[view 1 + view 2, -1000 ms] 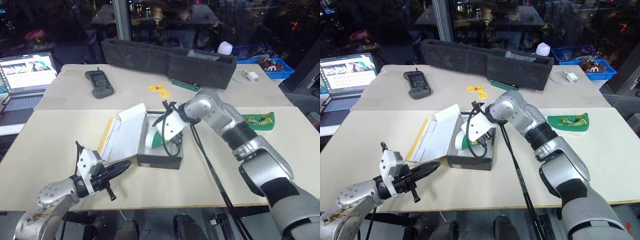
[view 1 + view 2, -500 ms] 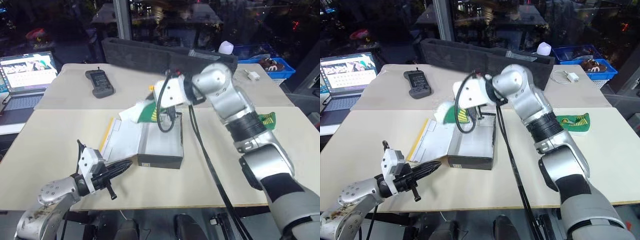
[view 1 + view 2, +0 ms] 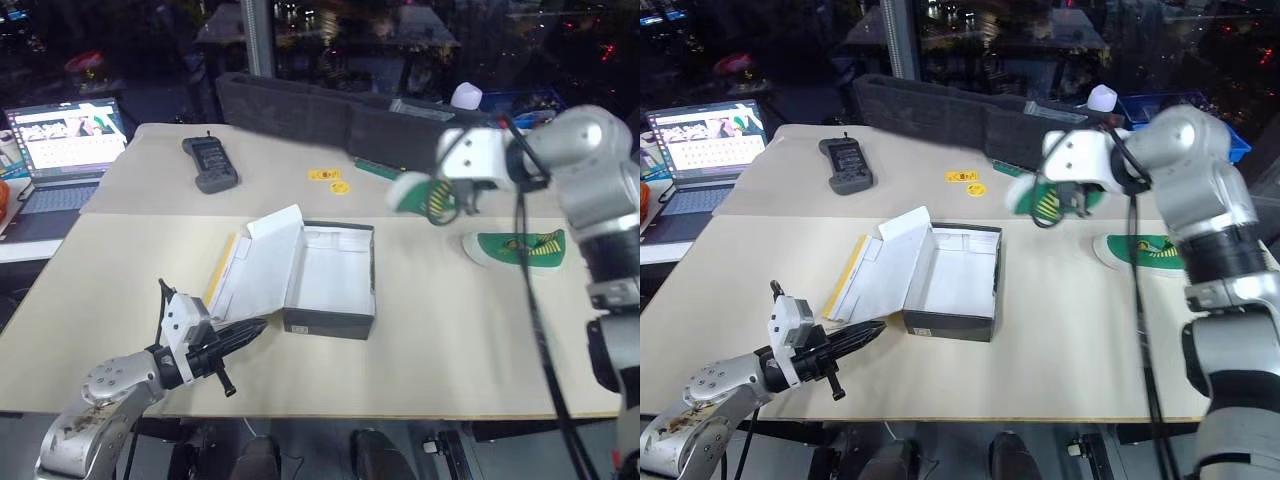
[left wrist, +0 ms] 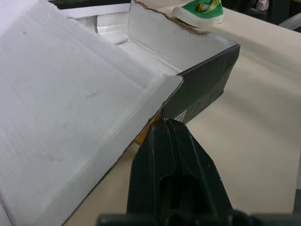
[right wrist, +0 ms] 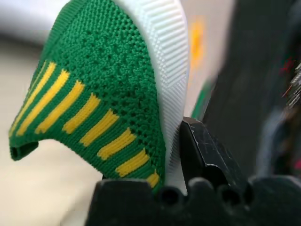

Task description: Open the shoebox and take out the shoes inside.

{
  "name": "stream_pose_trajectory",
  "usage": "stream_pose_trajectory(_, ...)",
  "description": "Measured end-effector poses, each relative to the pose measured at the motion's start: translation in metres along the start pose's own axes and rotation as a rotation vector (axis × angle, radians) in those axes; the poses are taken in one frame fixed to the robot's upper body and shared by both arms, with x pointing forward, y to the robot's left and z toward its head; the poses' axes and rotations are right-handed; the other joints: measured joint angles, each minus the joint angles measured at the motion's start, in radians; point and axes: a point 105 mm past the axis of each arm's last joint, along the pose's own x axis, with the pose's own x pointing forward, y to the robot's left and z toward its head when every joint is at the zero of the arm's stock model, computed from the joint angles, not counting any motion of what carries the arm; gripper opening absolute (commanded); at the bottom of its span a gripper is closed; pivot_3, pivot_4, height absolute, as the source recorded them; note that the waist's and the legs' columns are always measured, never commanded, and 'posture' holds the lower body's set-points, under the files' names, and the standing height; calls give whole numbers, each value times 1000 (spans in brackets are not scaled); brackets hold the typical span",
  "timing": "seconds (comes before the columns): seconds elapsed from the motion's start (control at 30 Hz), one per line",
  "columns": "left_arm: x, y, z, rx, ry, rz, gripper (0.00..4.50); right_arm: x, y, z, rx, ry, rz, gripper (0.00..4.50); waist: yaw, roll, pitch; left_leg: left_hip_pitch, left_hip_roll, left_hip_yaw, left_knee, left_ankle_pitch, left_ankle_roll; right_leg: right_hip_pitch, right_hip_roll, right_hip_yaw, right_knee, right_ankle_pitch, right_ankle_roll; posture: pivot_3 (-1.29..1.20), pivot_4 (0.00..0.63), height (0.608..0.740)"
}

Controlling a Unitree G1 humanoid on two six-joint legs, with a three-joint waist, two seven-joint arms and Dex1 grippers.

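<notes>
Right end effector (image 3: 447, 199) clamps one green shoe (image 3: 420, 194) aloft at upper right; the other shoe (image 3: 515, 248) lies on the desk (image 3: 450, 330) below. Open shoebox (image 3: 325, 278) sits centre, left end effector (image 3: 240, 335) shut beside it. Dark tray (image 3: 330, 115) behind.

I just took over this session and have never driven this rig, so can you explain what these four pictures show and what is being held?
It is a two-armed humanoid standing at a table. The two wide pictures come from its head, looking down; the two close ones from cameras on its wrists. The shoebox lies open and looks empty. One green shoe already lies on the table; the right end effector holds the second shoe in the air, seen close up in the right wrist picture. The left end effector is shut, at the box's near corner. Behind stand a laptop, a remote and a long dark tray.
</notes>
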Motion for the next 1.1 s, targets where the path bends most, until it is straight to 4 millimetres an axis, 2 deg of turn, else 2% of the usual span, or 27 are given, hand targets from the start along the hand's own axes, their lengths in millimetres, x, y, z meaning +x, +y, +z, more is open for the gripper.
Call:
stream_pose_trajectory(0.23,3,0,-1,-7,0,-10,22,-15,28,-45,66,207,99,884,-13,1,1,2,0,0,1,0,0,1,0,1,2,0,0,0,150,715)
stream_pose_trajectory(0.3,5,-1,0,-6,-5,-16,22,-14,38,-67,80,318,130,884,-12,1,0,2,0,1,1,0,0,1,0,1,1,0,0,0,150,715)
stream_pose_trajectory(0.4,6,-1,0,-5,-8,-20,22,-10,64,-96,127,442,218,884,-8,1,1,1,-1,1,2,0,0,1,0,1,1,0,1,0,150,715)
stream_pose_trajectory(0.5,7,-1,0,-6,-8,-21,22,-6,80,-108,141,492,282,884,-13,2,1,1,-1,1,1,0,0,1,0,1,1,0,1,0,150,715)
stream_pose_trajectory(0.7,7,-2,-2,-12,-4,-20,22,-10,90,-123,191,548,316,884,-12,2,1,2,-1,1,2,0,0,2,0,1,1,0,1,0,150,715)
stream_pose_trajectory(0.77,7,-2,-2,-14,-3,-19,22,-8,92,-124,200,546,321,1595,-13,2,1,2,-1,1,2,0,0,2,-1,2,1,0,2,0,150,715)
stream_pose_trajectory(0.8,7,-2,-2,-13,-3,-18,22,-6,92,-123,196,541,318,1702,-14,2,1,3,-1,1,2,0,0,2,0,2,1,0,2,0,150,715)
stream_pose_trajectory(0.87,7,-2,-2,-14,-3,-18,22,-1,90,-123,199,535,298,2450,-14,2,1,3,-1,1,2,0,0,2,0,2,1,0,2,0,150,715)
stream_pose_trajectory(0.93,7,-2,-2,-14,-3,-18,22,5,84,-124,185,532,254,3144,-14,2,1,3,-1,1,2,0,0,2,0,2,1,0,2,0,150,715)
stream_pose_trajectory(0.97,7,-2,-2,-14,-3,-18,22,6,82,-124,176,533,238,3353,-14,2,1,3,-1,1,2,0,0,2,0,2,1,0,2,0,150,715)
stream_pose_trajectory(1.1,7,-2,-2,-14,-3,-18,22,9,66,-124,140,528,162,3353,-11,2,1,2,-1,1,2,0,0,2,0,2,1,0,2,0,150,715)
